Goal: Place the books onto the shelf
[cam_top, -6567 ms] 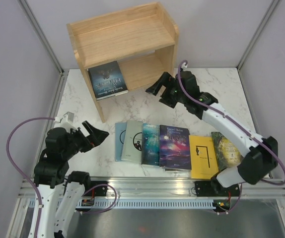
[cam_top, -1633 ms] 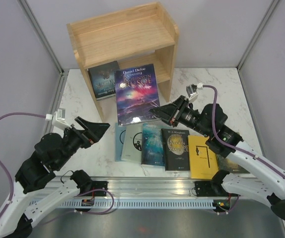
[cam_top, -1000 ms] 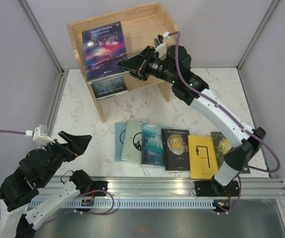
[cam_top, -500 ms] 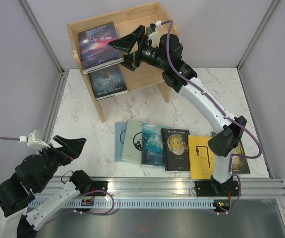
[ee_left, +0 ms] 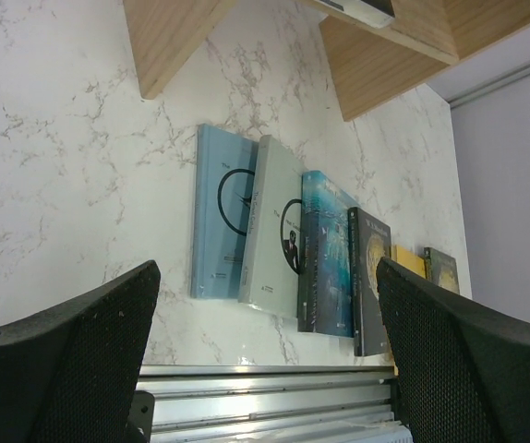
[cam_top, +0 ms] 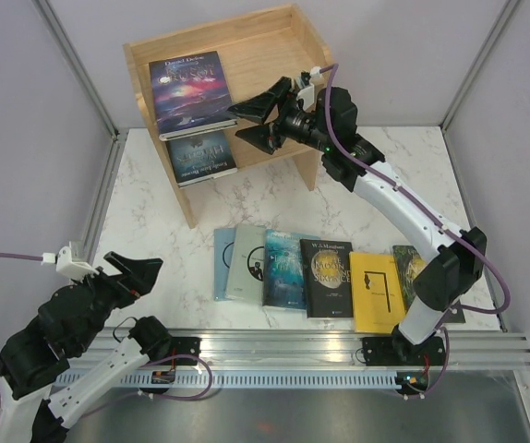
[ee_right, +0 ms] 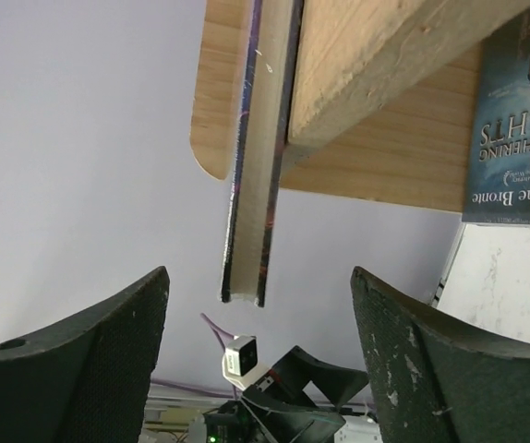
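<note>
- The right gripper is spread wide and empty, just in front of the shelf. Its fingers sit either side of the near end of the top book without touching it.
- The left gripper is also spread and empty, low at the near left, well away from everything.
- I read the step in hand as closing the right gripper and pushing the placed book further in, then going for the next one.
- To do that well, I would close the fingers first and then push the book further into the shelf. A sideways swing could clip the book.
- The wrist view shows why: the book's near end sticks out past the front edge of the top tier. A snag there could tip it off, so a light push inward before leaving may be worthwhile.
- The top book lies flat, cover up, on the left part of the top tier. Its long axis runs front to back, with the title end toward the shelf's back and the spine on the left.
- A lower book lies flat on the tier beneath, its long axis the same way.
- A row of six waits on the table, covers up, their long axes pointing at the shelf.
</note>
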You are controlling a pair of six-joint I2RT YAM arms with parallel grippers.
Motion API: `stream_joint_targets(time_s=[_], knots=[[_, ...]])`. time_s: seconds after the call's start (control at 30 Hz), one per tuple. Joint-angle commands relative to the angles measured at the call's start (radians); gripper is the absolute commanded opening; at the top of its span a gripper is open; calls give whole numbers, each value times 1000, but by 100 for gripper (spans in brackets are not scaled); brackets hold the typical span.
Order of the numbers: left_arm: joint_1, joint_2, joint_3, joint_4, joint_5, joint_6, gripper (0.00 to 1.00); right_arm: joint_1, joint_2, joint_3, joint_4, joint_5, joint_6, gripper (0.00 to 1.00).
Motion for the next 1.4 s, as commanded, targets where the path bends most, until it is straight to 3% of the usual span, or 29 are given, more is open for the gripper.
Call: stream_joint_targets(time_s=[0.0,0.03,0.23,0.5,0.8,1.07,1.23,1.27,1.37], knots=[[-5,6,-13,3,-49,1,100,-8,-54,-9,54,-10,9,81],[-7,4,-15,5,-51,1,100,-12,-56,-12,56,-5,9,73],[-8,10,-29,6,-63,-1,100,-11,-41,-1,73,-13,19,47],[-15,14,-29,8,-103,-5,100,-5,-10,2,119,-7,48,23],[-22,17,-42,11,-126,-1,100,18,79,91,129,15,78,15],[-38,-6,-49,9,-127,1,100,23,176,186,129,38,105,16],[-44,-11,-50,8,-126,-1,100,40,196,177,152,53,111,42],[-44,-11,-50,8,-126,-1,100,41,196,177,155,53,111,42],[-47,-3,-50,8,-120,-1,100,49,183,140,174,48,113,66]])
